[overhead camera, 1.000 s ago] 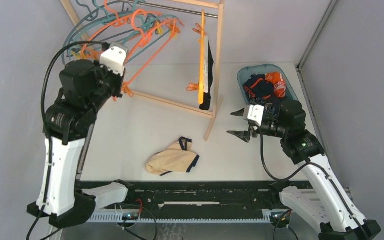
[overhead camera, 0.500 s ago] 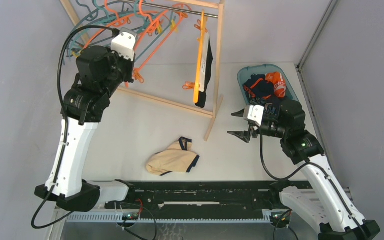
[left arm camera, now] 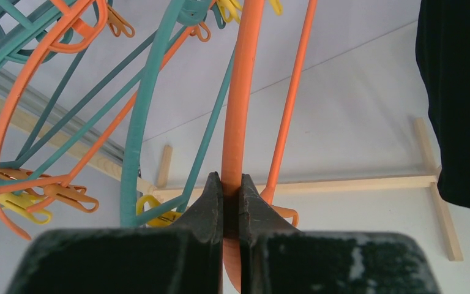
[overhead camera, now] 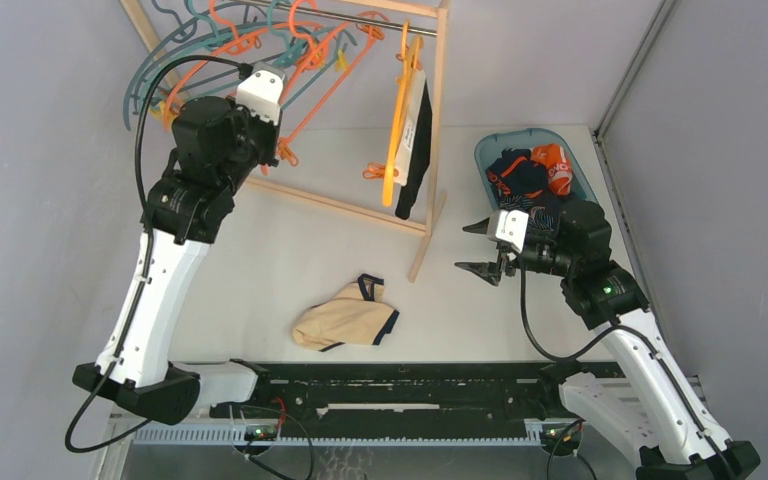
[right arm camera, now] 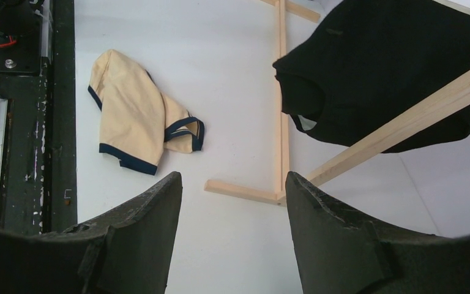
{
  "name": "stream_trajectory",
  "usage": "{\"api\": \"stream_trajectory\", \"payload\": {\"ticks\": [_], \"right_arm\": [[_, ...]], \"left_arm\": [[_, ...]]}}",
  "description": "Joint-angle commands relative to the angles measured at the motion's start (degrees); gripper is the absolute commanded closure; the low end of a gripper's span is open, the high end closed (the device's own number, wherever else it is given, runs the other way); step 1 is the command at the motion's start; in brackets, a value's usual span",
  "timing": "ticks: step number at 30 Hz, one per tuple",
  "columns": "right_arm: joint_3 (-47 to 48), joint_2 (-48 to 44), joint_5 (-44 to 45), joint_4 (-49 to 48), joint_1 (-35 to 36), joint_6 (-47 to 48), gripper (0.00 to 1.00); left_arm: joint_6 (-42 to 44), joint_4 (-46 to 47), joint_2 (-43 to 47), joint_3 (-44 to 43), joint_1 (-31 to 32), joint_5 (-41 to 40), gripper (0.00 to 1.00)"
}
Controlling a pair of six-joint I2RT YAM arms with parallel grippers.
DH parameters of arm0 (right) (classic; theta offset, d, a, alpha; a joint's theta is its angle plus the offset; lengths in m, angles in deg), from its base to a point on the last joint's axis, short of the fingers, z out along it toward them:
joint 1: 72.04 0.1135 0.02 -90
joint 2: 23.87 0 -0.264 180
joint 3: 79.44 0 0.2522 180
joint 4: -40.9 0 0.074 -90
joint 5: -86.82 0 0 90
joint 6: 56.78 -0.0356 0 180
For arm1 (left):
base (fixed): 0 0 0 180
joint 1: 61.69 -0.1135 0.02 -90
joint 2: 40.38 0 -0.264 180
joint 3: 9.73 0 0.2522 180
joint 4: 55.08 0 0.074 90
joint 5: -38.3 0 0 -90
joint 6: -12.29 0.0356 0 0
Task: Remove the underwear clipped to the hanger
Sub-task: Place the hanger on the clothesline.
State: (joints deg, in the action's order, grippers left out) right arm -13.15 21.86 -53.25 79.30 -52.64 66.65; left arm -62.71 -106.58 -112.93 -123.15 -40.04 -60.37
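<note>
Nearest the arm bases, a crumpled pair of beige cloth briefs with navy trim (overhead camera: 347,317) is lying loose on the white table (overhead camera: 260,260). Just to the right, the right gripper (overhead camera: 463,247) is hovering above the table with its black jaws spread apart and nothing between them. Beyond it, a blue plastic basket (overhead camera: 481,155) is holding a heap of navy and orange briefs (overhead camera: 525,175); the right arm is covering the basket's near edge.

Farther back, a pale wooden clothes rack (overhead camera: 437,120) is carrying a pair of black briefs with a white waistband (overhead camera: 417,150), which are hanging edge-on from an upright orange plastic hanger (overhead camera: 396,140). Its clips are small and orange. At the rack's left end, the left gripper (left arm camera: 231,199) is clenching one orange bar in a tangle of empty teal and orange hangers (overhead camera: 220,50). From above, its wrist housing is hiding its fingers.
</note>
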Motion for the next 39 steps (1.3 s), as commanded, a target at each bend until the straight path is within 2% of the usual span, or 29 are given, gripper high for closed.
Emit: {"api": "stream_trajectory", "payload": {"ticks": [1,26,39], "right_arm": [[0.14,-0.75,-0.83,-0.92,-0.39,-0.31,0.38],[0.16,0.01,-0.68,-0.43,-0.49,0.36,0.38],[0.11,-0.10,-0.93,-0.31,-0.41,0.50,0.38]], "left_arm": [[-0.14,5.49,1.38,0.81,0.21,-0.12,1.00],[4.92,11.18,1.54,7.96,0.17,-0.03,1.00],[6.15,9.45,1.09,7.83,0.05,-6.33,0.99]]}}
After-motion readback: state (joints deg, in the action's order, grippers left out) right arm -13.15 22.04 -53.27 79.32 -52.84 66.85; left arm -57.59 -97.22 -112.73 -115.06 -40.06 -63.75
